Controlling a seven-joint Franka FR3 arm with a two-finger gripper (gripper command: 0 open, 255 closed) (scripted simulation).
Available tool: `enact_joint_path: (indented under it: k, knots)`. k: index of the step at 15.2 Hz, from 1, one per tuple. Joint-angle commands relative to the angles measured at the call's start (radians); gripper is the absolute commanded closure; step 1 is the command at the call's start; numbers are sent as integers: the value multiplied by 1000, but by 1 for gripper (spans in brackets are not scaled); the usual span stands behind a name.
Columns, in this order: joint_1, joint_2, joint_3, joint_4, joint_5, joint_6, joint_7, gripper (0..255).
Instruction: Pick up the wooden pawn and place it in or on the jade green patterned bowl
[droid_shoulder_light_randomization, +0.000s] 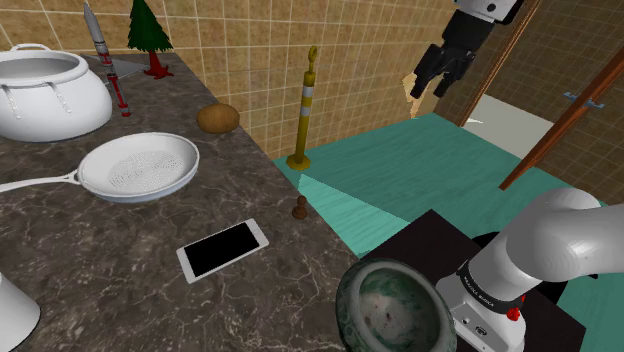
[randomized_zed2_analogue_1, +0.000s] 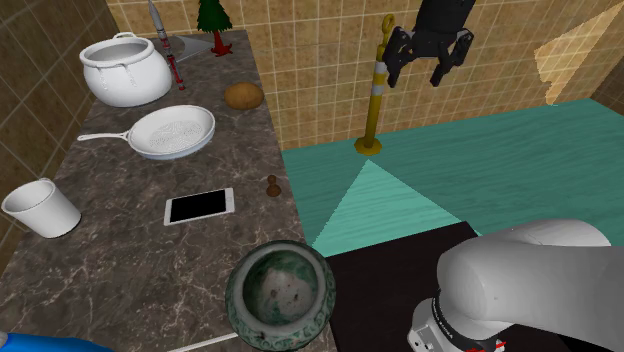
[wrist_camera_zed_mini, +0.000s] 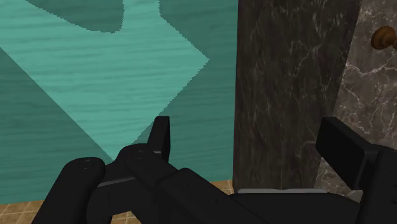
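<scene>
Gripper (droid_shoulder_light_randomization: 425, 88): black fingers spread wide, nothing between them; hangs high over the teal floor (droid_shoulder_light_randomization: 420, 160), off the counter's edge, close to the yellow post (droid_shoulder_light_randomization: 303, 115).
Pawn (droid_shoulder_light_randomization: 299, 209): small, brown, upright on the dark marble counter (droid_shoulder_light_randomization: 100, 250), right at the edge that drops to the floor; just to the shoulder view's right of the phone (droid_shoulder_light_randomization: 224, 249) and a little farther off; well apart from the gripper.
Wrist view: pawn (wrist_camera_zed_mini: 383, 38) outside the gap of the gripper (wrist_camera_zed_mini: 251, 143), past one finger; not lined up.
Bowl (droid_shoulder_light_randomization: 352, 300): green, patterned, empty; at the counter's near end beside the stand, nearer than the pawn, bare marble between.
Step in hand: probably the approach; nothing grasped yet.
Risk, edge: a sideways nudge from one finger during the descent could tip the pawn off the counter to the floor.
Risk, grip: tiny rounded piece; an off-centre close could squirt it out or topple it.
Risk, post: tall and close to the gripper; a careless swing toward the counter could clip it.
Risk, bowl: close to the arm's own base; a cramped reach or early release could drop the pawn short of the rim.
</scene>
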Motion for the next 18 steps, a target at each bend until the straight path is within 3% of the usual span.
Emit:
enact_joint_path:
  k: [1, 9, 18]
  knots:
    - [0, 0, 0, 0, 0, 0, 0, 0]
    - [35, 51, 185, -81, 92, 102, 230, 0]
    - [61, 227, 397, -72, 167, 240, 491, 0]
